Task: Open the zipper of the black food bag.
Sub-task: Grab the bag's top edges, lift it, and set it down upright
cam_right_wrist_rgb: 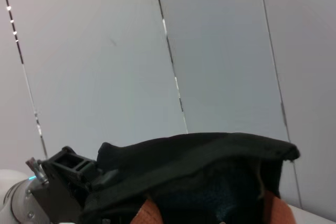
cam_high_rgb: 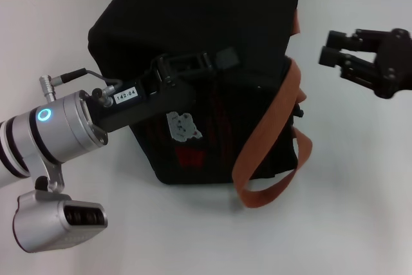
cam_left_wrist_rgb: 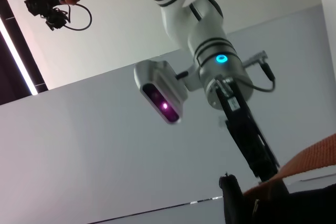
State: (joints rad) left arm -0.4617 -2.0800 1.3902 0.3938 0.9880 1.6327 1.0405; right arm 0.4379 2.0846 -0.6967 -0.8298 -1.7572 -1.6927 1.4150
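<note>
The black food bag [cam_high_rgb: 193, 24] stands mid-table with a bear patch [cam_high_rgb: 183, 127] and red lettering on its front, and orange-brown straps [cam_high_rgb: 270, 140] hang down its right side. My left gripper [cam_high_rgb: 215, 61] lies across the bag's near top rim and looks shut on the fabric edge there. The right wrist view shows that rim [cam_right_wrist_rgb: 199, 148] lifted, with dark blue lining below. I cannot make out the zipper or its pull tab. My right gripper [cam_high_rgb: 331, 49] hovers open to the bag's right, apart from it, fingers pointing at the bag.
The white table [cam_high_rgb: 360, 210] runs around the bag, with bare surface in front and to the right. A loose strap loop [cam_high_rgb: 257, 194] lies on the table at the bag's front right. A tiled wall stands behind.
</note>
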